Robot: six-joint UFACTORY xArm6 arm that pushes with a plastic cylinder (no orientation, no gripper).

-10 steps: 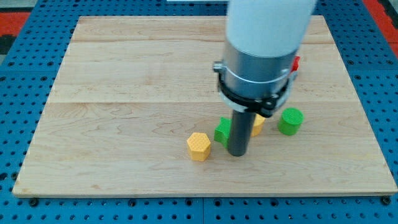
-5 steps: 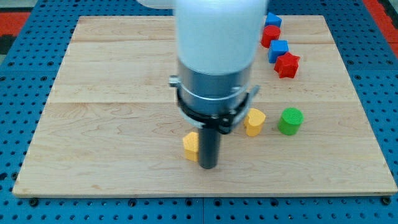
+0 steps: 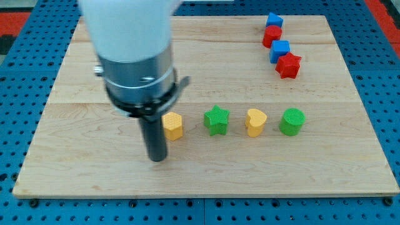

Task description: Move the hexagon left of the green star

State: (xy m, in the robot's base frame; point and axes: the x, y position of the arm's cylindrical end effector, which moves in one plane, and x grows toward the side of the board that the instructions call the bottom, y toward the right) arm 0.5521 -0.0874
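Note:
The yellow hexagon (image 3: 174, 125) lies on the wooden board, left of the green star (image 3: 217, 120), with a gap between them. My tip (image 3: 157, 159) is on the board just left of and below the hexagon, close to its lower left side. The rod hides the hexagon's left edge. I cannot tell if the tip touches it.
A yellow heart (image 3: 254, 122) and a green cylinder (image 3: 291, 121) lie in a row right of the star. At the view's top right stand a blue block (image 3: 273, 20), a red block (image 3: 271, 35), a blue cube (image 3: 280, 50) and a red star (image 3: 288, 65).
My tip has moved to the view's left, past the star. The hexagon has moved left and up, from below the star's left to level with it. The star now shows fully.

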